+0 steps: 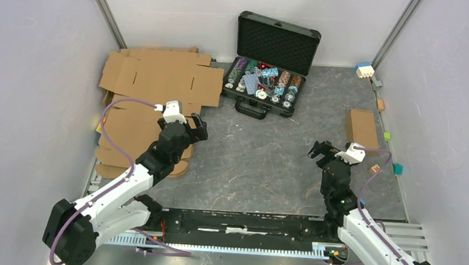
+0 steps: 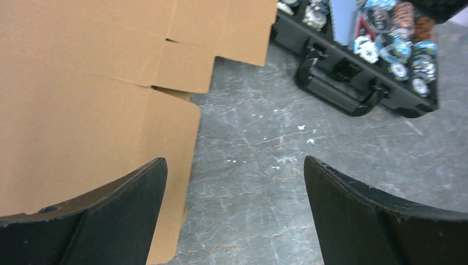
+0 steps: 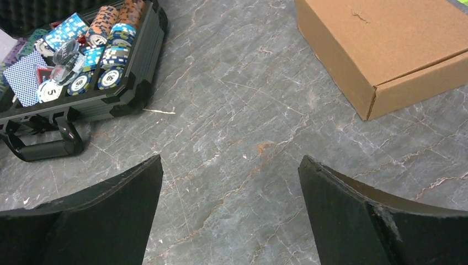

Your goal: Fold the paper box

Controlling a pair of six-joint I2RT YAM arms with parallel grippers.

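**Cardboard flat at left, both arms over the table**

Large brown corrugated cardboard sheet [image 1: 155, 78] with flaps lies unfolded along the left side of the grey marbled tabletop [image 1: 248, 170]. Left gripper [image 1: 200, 130] hangs at the sheet's right edge, jaws spread. Right gripper [image 1: 318, 151] is over bare table, jaws spread, well apart from the sheet. Open black hard case [image 1: 278, 44] of poker chips sits far centre. Small closed brown cardboard box [image 1: 361, 128] lies at right.

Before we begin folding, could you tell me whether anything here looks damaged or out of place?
Only small things: the smaller brown box has a short tear-like mark on its top face, and loose playing cards lie askew over the chips in the open black case. The paper box lies flat, unfolded.
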